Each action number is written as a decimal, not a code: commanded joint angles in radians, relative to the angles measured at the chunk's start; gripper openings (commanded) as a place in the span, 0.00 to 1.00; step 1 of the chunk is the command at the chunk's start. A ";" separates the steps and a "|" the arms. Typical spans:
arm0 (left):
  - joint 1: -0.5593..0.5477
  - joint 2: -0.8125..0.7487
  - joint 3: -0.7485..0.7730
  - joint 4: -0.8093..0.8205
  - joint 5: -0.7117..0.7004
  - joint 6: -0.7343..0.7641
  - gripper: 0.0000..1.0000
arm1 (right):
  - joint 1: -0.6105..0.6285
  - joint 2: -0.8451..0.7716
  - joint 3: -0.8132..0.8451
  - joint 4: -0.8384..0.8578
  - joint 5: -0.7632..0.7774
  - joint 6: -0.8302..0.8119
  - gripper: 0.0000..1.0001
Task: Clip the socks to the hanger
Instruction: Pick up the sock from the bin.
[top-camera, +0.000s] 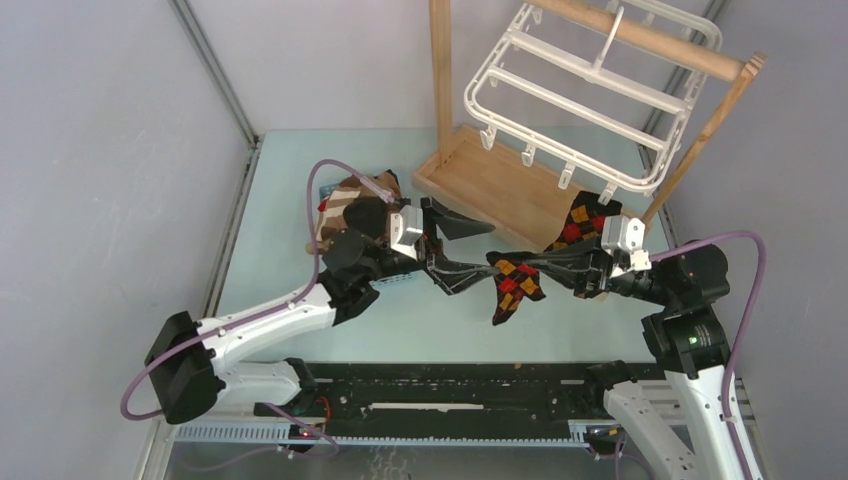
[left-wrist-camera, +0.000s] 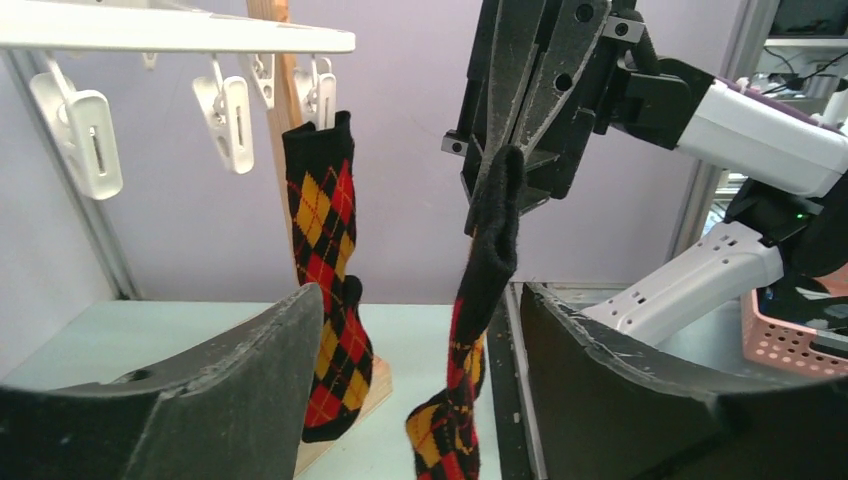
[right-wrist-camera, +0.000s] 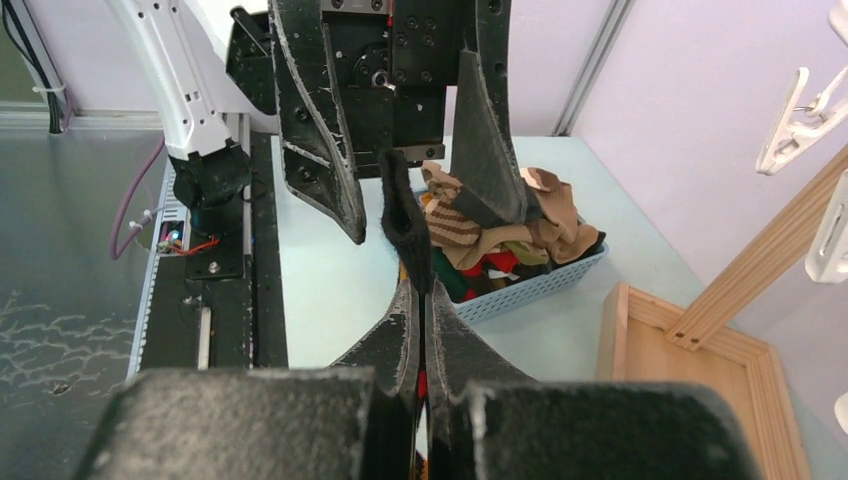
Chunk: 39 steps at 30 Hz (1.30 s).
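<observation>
With the right gripper (right-wrist-camera: 421, 310) clenched on the black cuff of the argyle sock (top-camera: 515, 285), whose foot hangs below its fingertips, and the left gripper (left-wrist-camera: 420, 300) released, straddling that cuff, an off-centre closure could catch only an edge and drop the sock.

The white clip hanger (left-wrist-camera: 170, 38) hangs tilted, one argyle sock (left-wrist-camera: 325, 290) clipped by its cuff at its end, a second argyle sock (top-camera: 515, 285) dangling just before it, brown striped socks (top-camera: 350, 200) heaped well to its left.
</observation>
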 joint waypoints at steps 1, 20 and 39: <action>-0.007 0.021 -0.007 0.147 0.040 -0.093 0.72 | -0.010 -0.004 -0.003 0.066 -0.001 0.056 0.00; -0.005 0.126 -0.013 0.464 0.063 -0.316 0.00 | -0.035 -0.002 -0.003 0.115 0.021 0.163 0.00; 0.041 -0.121 0.011 -0.272 0.069 0.164 0.00 | -0.135 -0.094 -0.004 -0.048 0.132 0.054 0.51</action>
